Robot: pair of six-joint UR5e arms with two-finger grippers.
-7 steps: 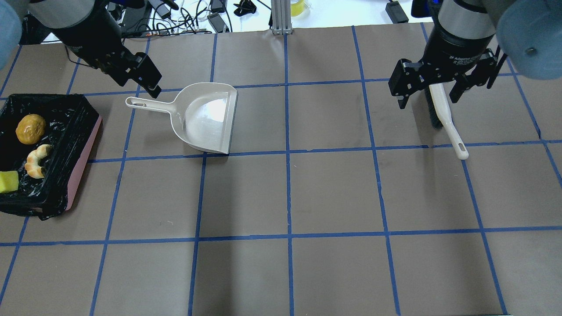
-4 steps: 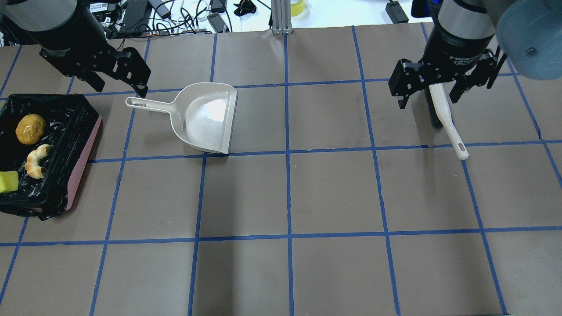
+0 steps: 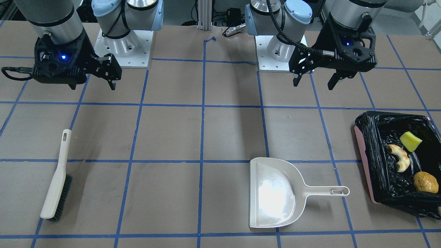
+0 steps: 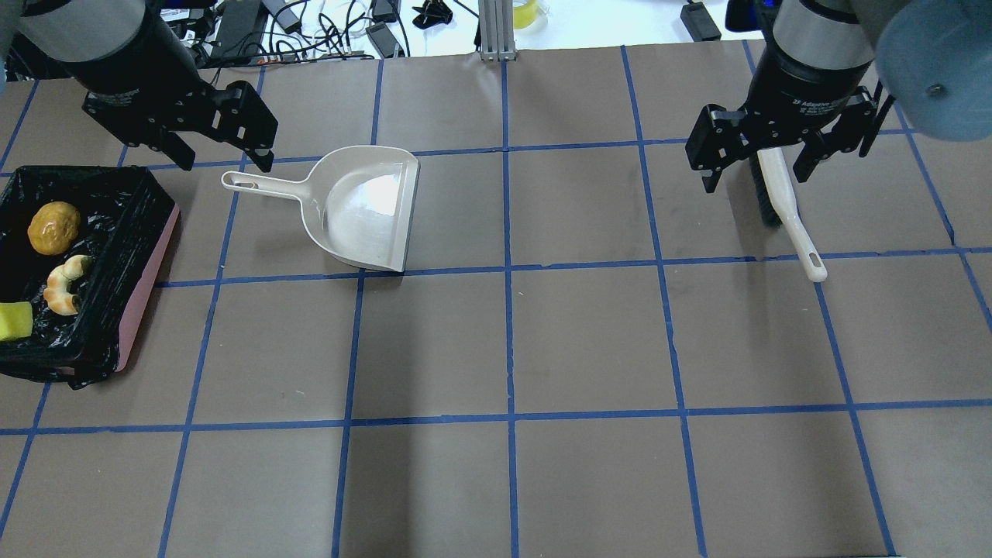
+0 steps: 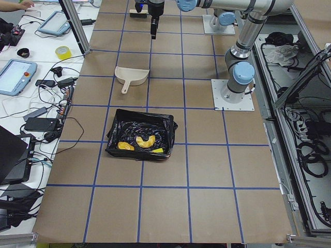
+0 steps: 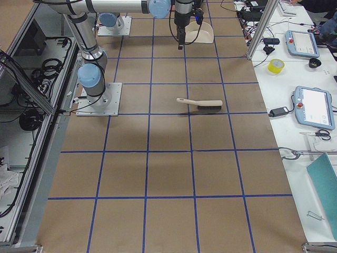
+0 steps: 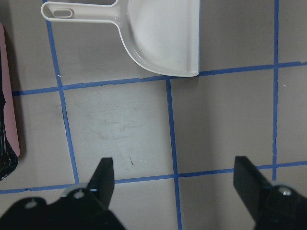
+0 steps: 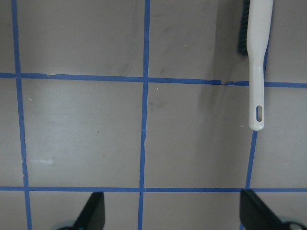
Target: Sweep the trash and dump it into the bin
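- Nearest the operators' side of the taped table (image 3: 220, 137), the white-handled brush (image 3: 55, 179) lies flat in the robot's right half. Its bristles are at the near end and its handle points toward the robot.
- Level with it in the left half, the cream dustpan (image 3: 272, 193) rests flat. Its straight lip faces the table's middle, and its handle points at the bin without touching it.
- Just beyond the handle's tip stands the bin (image 3: 361, 151), pink-walled and lined with a crinkled black bag.
- All the trash lies inside on the bag. The orange-yellow lump (image 3: 426, 182) is nearest, the cream crescent (image 3: 399, 157) sits in the middle, and the yellow wedge (image 3: 410, 141) is farthest back.
- Farther back, toward the robot, the left gripper (image 3: 314, 82) hangs above the table. Its fingers are spread wide with nothing between them, and its wrist view shows only bare table in the gap, with the dustpan ahead.
- Across from it, the right gripper (image 3: 92, 85) hangs above the table too, fingers likewise parted and empty, apart from the brush.
- Behind both grippers, the arms' bases (image 3: 124, 44) stand bolted on white plates.
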